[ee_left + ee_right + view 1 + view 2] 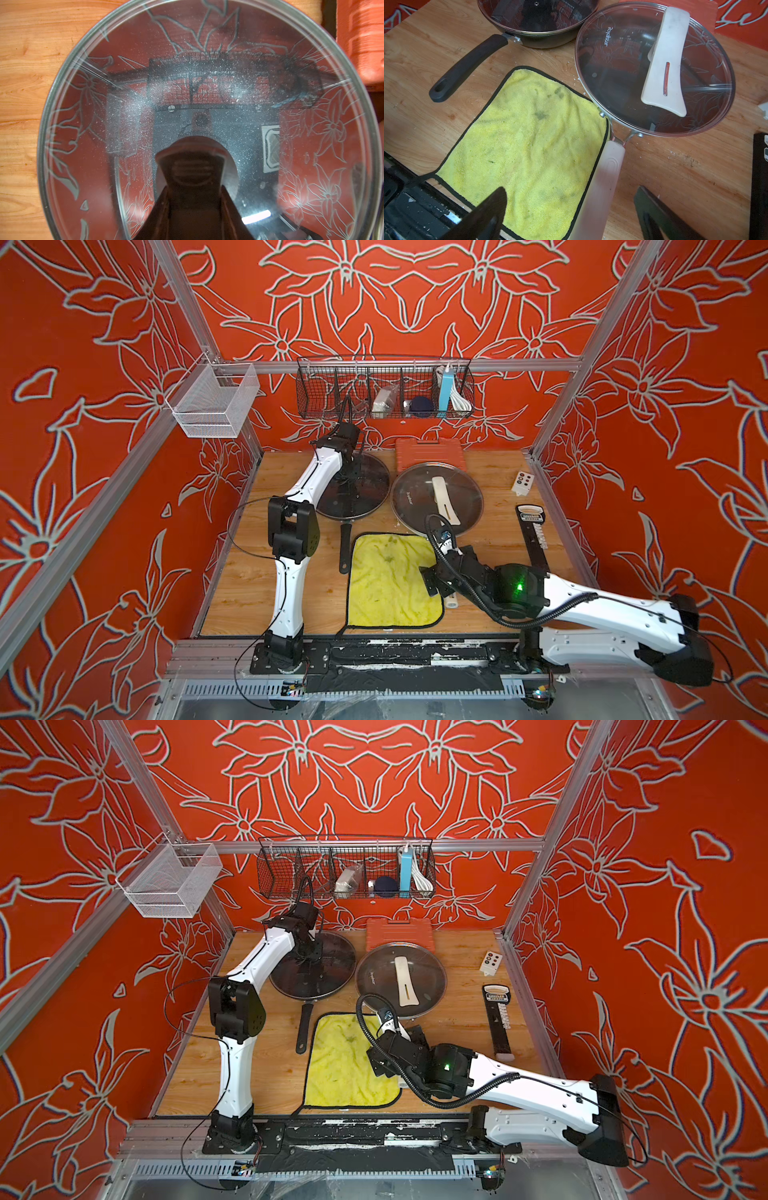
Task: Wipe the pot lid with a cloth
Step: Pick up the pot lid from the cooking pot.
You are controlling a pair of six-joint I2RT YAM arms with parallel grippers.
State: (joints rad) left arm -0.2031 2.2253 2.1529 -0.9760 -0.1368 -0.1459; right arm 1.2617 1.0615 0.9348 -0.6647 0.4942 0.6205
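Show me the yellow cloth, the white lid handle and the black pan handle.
yellow cloth [386, 585], a top view, middle of the fabric.
white lid handle [670, 41], right wrist view, its flat face.
black pan handle [469, 64], right wrist view, middle of grip.

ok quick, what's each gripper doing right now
left gripper: around the lid handle, grip cannot be told
right gripper: open, empty, above the cloth

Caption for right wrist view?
Yellow cloth flat beside lidded black pan and lidded white-handled pan; right tool open.

The wooden table [243, 585] carries the cloth [390, 585], a black pan [345, 547], a white-handled pan [608, 166], an orange case [428, 450]
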